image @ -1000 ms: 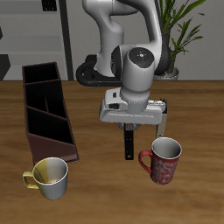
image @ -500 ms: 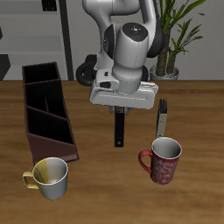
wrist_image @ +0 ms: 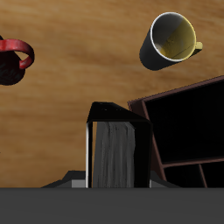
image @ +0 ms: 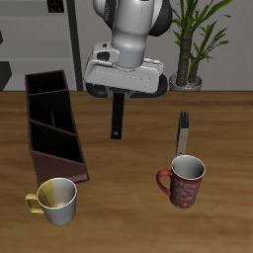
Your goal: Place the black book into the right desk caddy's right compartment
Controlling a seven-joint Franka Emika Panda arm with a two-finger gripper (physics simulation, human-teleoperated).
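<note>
The black book point(image: 118, 116) was pinched between the fingers of the gripper point(image: 120, 95) and hung upright, clear of the table point(image: 128, 198). The right desk caddy point(image: 53, 124) lay beside and below it. A yellow mug point(image: 55, 200) stood near the caddy's front end, a red mug point(image: 184, 180) well apart.

black book point(image: 117, 117): thin, black, hanging upright above table | right desk caddy point(image: 53, 125): maroon-brown, open-topped, apart
</note>
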